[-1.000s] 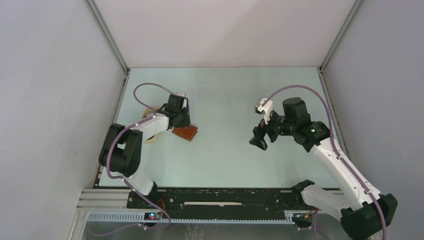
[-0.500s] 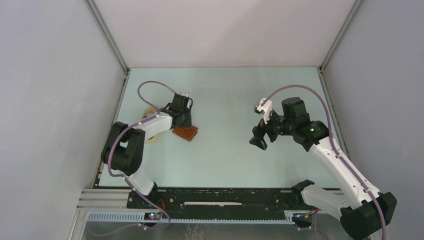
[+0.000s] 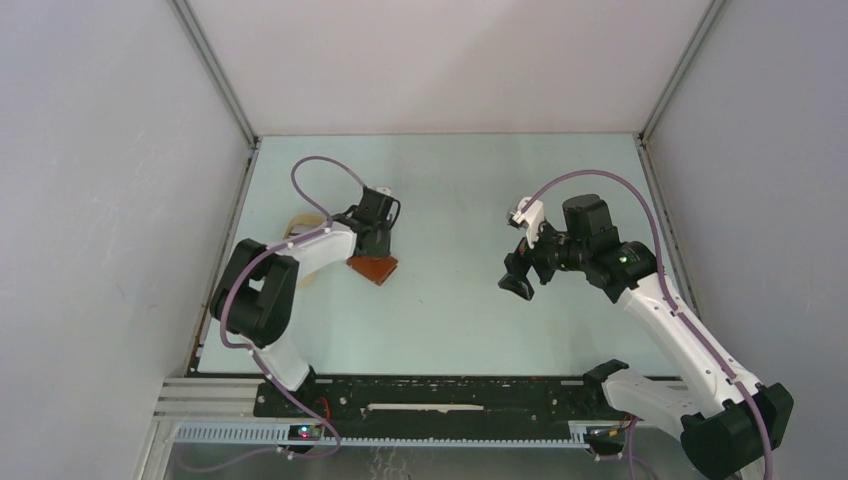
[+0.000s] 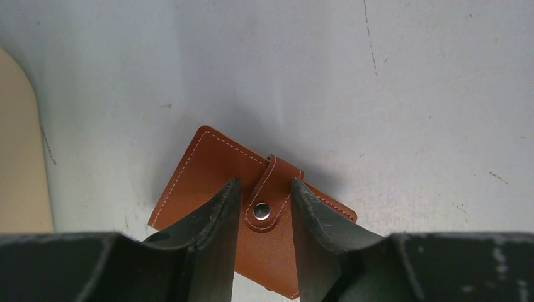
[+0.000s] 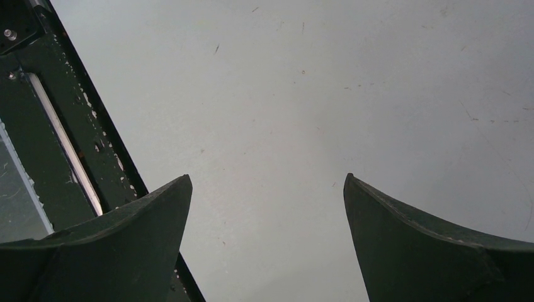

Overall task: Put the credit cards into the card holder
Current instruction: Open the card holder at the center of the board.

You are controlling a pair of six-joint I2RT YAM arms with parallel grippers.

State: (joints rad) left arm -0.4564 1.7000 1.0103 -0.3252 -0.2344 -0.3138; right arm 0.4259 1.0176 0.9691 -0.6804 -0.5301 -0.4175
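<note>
The card holder (image 4: pixel 208 170) is a reddish-brown leather wallet, folded shut with its clasp tab (image 4: pixel 271 189) snapped, lying flat on the table (image 3: pixel 450 200) left of centre (image 3: pixel 374 269). My left gripper (image 4: pixel 265 182) hangs low over it, jaws partly open. One finger stands on each side of the clasp tab and holds nothing. In the top view the left gripper (image 3: pixel 374 250) covers the holder's far edge. My right gripper (image 3: pixel 517 280) hovers wide open over bare table right of centre, and in its wrist view the right gripper (image 5: pixel 267 177) is empty. The credit cards are out of view.
A tan oval tray (image 4: pixel 19 157) lies just left of the card holder, mostly hidden under the left arm in the top view. The black mounting rail (image 5: pixel 69 145) runs along the table's near edge. Grey walls enclose the table on three sides.
The left wrist has swung a little right and forward over the card holder, and its cable loop has shifted. The holder has shifted slightly toward the near edge, and the right arm has stayed put.
</note>
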